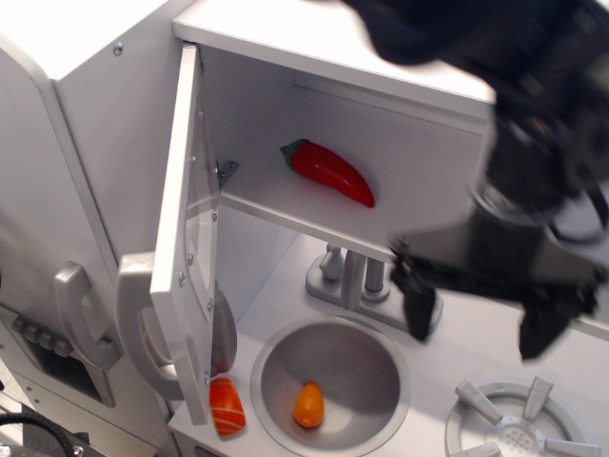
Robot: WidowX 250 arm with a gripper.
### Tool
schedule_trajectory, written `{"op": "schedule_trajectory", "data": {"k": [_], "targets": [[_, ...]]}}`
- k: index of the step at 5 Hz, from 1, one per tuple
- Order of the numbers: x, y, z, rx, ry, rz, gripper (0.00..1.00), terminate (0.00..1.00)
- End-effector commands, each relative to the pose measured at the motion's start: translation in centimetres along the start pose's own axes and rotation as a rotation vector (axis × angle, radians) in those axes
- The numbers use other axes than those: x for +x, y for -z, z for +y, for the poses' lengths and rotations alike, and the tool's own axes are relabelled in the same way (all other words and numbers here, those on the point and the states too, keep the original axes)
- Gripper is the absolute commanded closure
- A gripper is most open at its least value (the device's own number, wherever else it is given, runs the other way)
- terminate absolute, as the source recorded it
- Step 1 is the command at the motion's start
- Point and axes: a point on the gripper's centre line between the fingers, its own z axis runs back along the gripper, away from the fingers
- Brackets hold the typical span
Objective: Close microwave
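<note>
The microwave [381,205] is a white box compartment with its door [187,238] swung wide open to the left, seen nearly edge-on. The door's grey handle [133,328] curves out at its lower left. A red chili pepper [328,172] lies on the microwave floor. My gripper [476,328] is open and empty. It hangs below the microwave's right end, above the counter, blurred by motion. Its fingers [420,311] are spread wide.
A round metal sink [357,357] holds an orange toy piece [308,404]. A salmon piece [226,407] lies at the sink's left. A grey faucet [354,278] stands behind the sink. A stove burner [519,428] is at the lower right. A larger white door with a curved grey handle [78,319] is on the left.
</note>
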Motion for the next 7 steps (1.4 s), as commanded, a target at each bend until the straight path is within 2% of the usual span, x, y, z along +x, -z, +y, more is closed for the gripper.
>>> {"op": "schedule_trajectory", "data": {"k": [1, 2, 3, 5, 7], "targets": [[1.6, -9.3, 4.8, -0.167, -0.052, -0.059, 0.0, 0.0], [2.1, -12.1, 8.0, -0.134, -0.062, -0.071, 0.0, 0.0], [2.7, -13.3, 11.2, -0.092, -0.08, -0.099, 0.0, 0.0], [3.4, -11.4, 16.9, -0.021, -0.092, -0.13, 0.0, 0.0], [3.8, -8.5, 19.3, 0.053, -0.123, -0.134, 0.0, 0.0]]}}
